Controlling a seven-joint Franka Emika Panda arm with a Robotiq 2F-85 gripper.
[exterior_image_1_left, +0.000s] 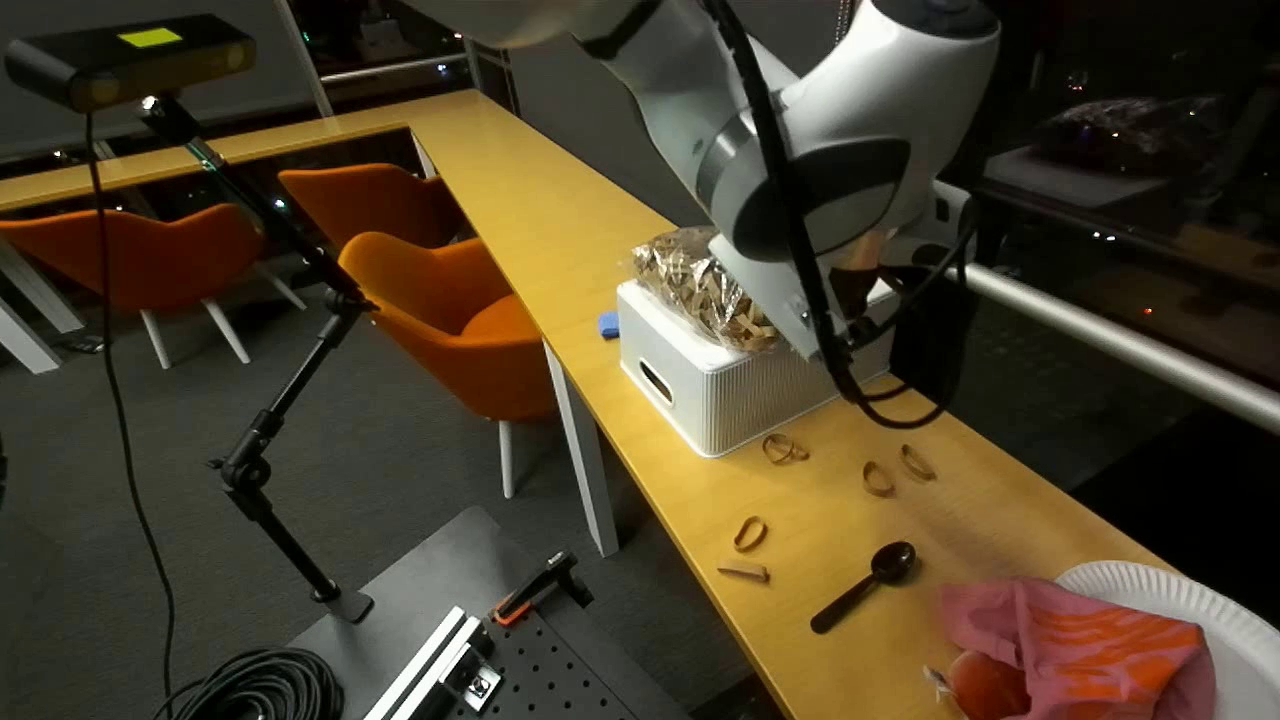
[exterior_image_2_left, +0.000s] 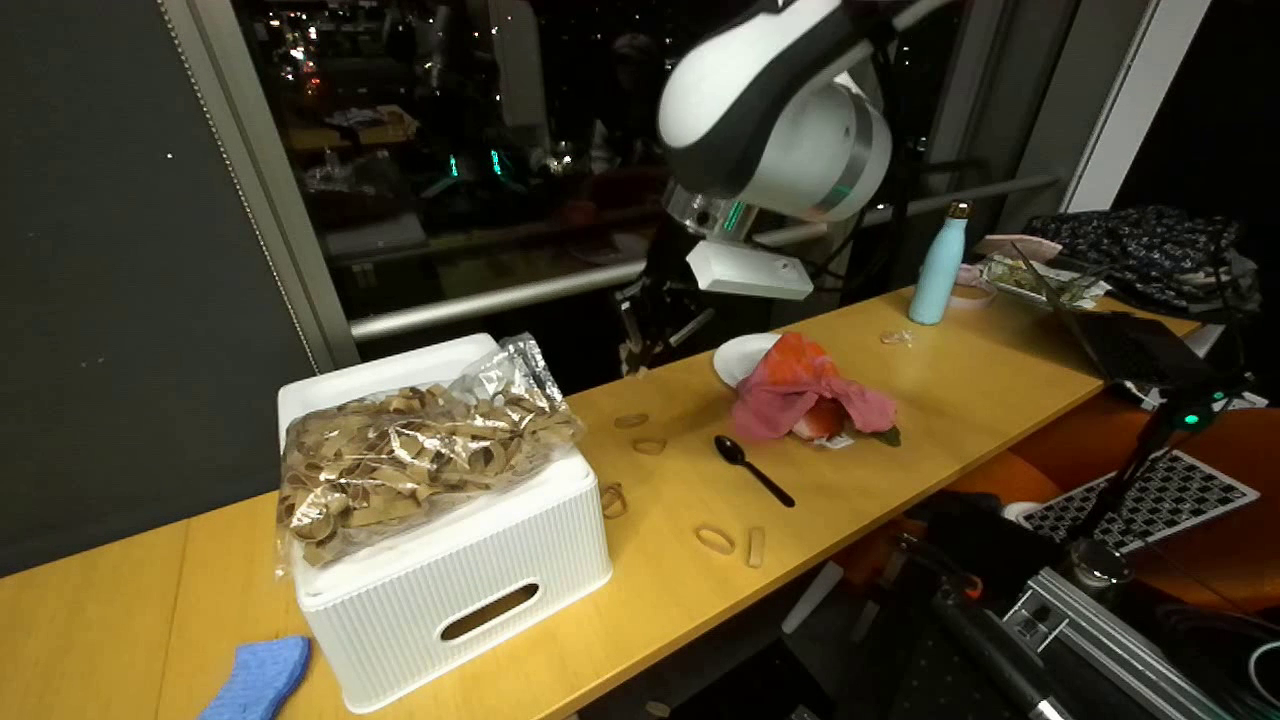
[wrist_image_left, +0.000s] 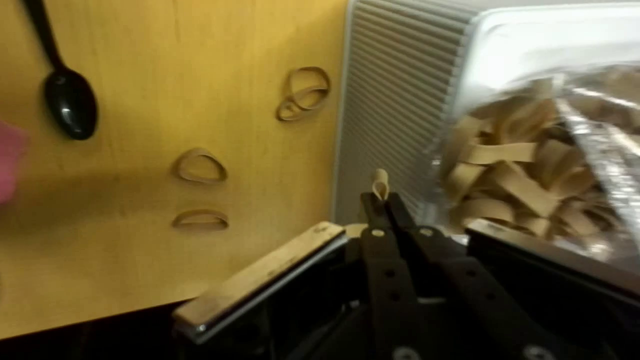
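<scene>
Band (wrist_image_left: 381, 177): pinched in the claw (wrist_image_left: 384, 199), looped past the tips, in front of the ribbed box (wrist_image_left: 395, 100) in the wrist view.
Claw: closed on the band.
Box: standing on the table (exterior_image_2_left: 650, 610), topped by a bag (exterior_image_2_left: 430, 450).
Loose bands (exterior_image_2_left: 755, 547): scattered near box and spoon (exterior_image_1_left: 890, 562).
Spoon: lying between loose bands and cloth (exterior_image_1_left: 1110, 650).

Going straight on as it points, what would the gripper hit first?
Probably the ribbed side of the white box, visible past the rubber band in the gripper; depth is unclear, so possibly the table.
</scene>
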